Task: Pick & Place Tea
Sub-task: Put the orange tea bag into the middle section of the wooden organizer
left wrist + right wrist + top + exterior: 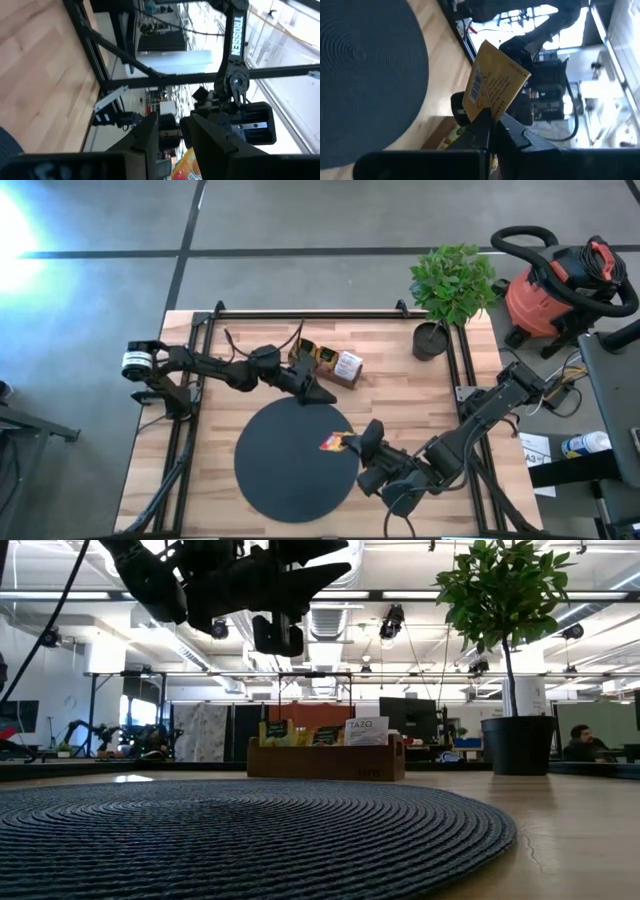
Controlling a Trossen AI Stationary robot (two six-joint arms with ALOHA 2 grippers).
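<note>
Right gripper (345,443) is the one to watch: its 2 fingers are pressed together on a yellow tea sachet (490,82), pinching it by one edge so the flat paper stands up out of the fingertips, barcode side facing the wrist camera. From above, that sachet (332,443) hangs over the 3 o'clock rim of the black disc (290,480), and the gripper reaches in from the 4 o'clock side of the table, pointing toward 9 o'clock. So the disc lies directly ahead of and under the held tea, and the drop spot looks close, a short push toward the disc's centre.

Left gripper (322,394) sits at the disc's 12 o'clock edge, just in front of the wooden tray (328,366), where the rest of the tea sachets (325,735) stand upright in a row. Its fingers (150,137) are spread with a clear gap and nothing between them in its own wrist view. It is the nearer arm to the tray, while the right arm is nearer the disc. My read: the release belongs to the right.
</note>
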